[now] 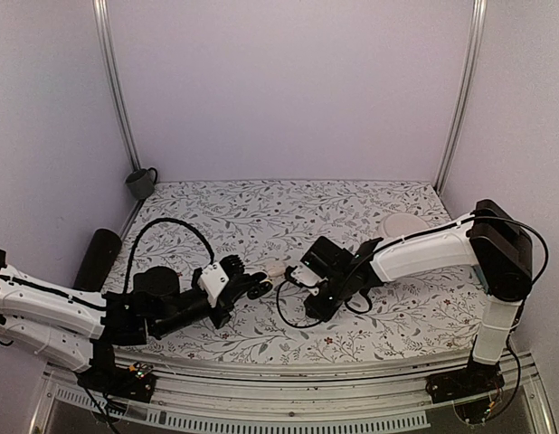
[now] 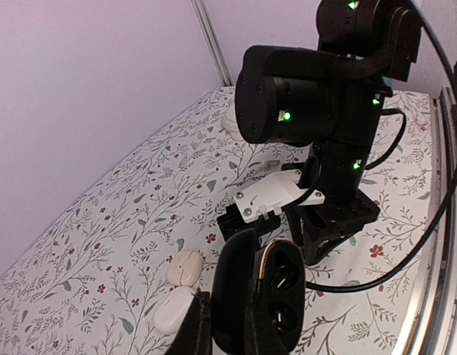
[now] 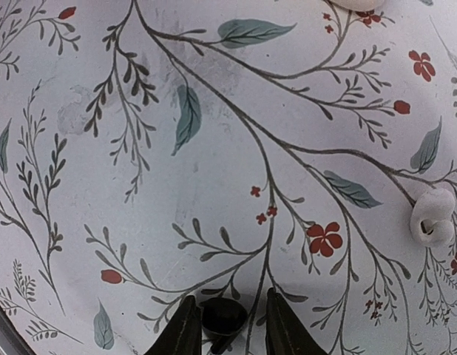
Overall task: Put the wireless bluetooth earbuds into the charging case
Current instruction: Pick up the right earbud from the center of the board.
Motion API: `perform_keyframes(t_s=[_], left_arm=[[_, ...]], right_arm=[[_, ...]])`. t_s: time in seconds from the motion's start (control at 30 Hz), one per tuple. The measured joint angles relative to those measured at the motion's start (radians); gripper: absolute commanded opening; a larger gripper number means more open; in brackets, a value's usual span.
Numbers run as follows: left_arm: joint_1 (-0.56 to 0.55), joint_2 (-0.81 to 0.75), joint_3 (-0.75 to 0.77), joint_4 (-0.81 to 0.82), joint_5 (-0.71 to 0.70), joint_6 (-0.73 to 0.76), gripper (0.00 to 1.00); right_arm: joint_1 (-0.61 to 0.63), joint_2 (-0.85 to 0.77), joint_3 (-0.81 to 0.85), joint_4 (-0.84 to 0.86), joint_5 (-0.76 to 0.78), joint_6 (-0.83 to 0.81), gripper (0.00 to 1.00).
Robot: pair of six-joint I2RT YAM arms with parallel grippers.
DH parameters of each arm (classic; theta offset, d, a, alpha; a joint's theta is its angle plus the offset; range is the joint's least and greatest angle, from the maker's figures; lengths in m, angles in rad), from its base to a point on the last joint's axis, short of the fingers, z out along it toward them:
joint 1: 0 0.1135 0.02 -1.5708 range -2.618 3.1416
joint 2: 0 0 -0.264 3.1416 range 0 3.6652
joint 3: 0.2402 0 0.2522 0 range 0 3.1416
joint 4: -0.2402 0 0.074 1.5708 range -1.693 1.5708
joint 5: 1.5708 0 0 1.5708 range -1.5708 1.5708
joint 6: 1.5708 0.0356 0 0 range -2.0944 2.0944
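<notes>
Gripped firmly in the left gripper [image 1: 251, 287]: the charging case [image 2: 279, 288], black and glossy, lid swung open, a gold-edged rim showing around two dark hollows. Too dark inside to tell whether either hollow is filled.

Just to the right of the case in the top view: the right gripper [image 1: 290, 278], pointed down at the flowered cloth [image 3: 214, 148]. Between its two fingers [image 3: 185, 331], seen from the right wrist: one small black earbud [image 3: 222, 314] with a short stem. Pressed against one finger, with a thin gap on the other side, so cannot tell whether truly pinched or only bracketed. Cannot tell either whether lifted or resting on the cloth.

Just beside the case, on its left in the left wrist view: two white pebble-shaped pieces [image 2: 188, 266] [image 2: 173, 310], lying close together on the cloth. One such white piece also in the right wrist view, well off to the side of the earbud.

Well apart from the case, toward the far right corner: a pale round dish [image 1: 404, 223]. Far to the left of the case: a black cylinder [image 1: 97, 258] at the cloth's edge, and beyond it a grey cup [image 1: 141, 183] in the back corner.
</notes>
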Motion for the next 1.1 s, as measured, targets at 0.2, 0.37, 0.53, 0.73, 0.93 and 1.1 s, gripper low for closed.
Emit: perform_keyframes(t_s=[0.2, 0.37, 0.53, 0.73, 0.93, 1.1], left_arm=[[0.0, 0.0, 0.0, -0.002, 0.0, 0.0, 0.0], [0.0, 0.0, 0.0, -0.007, -0.001, -0.001, 0.0], [0.004, 0.0, 0.0, -0.007, 0.0, -0.009, 0.0], [0.027, 0.0, 0.0, -0.007, 0.012, -0.051, 0.0], [0.083, -0.01, 0.0, -0.014, 0.057, -0.121, 0.0], [0.125, -0.015, 0.0, -0.014, 0.111, -0.183, 0.0]], right_arm=[[0.0, 0.011, 0.013, -0.001, 0.005, -0.022, 0.25], [0.0, 0.011, 0.013, -0.001, 0.008, -0.031, 0.18], [0.0, 0.011, 0.013, 0.006, 0.007, -0.016, 0.11], [0.0, 0.005, -0.004, 0.039, 0.01, 0.042, 0.09], [-0.003, -0.051, -0.071, 0.107, 0.036, 0.119, 0.09], [-0.006, -0.14, -0.097, 0.177, 0.077, 0.179, 0.09]])
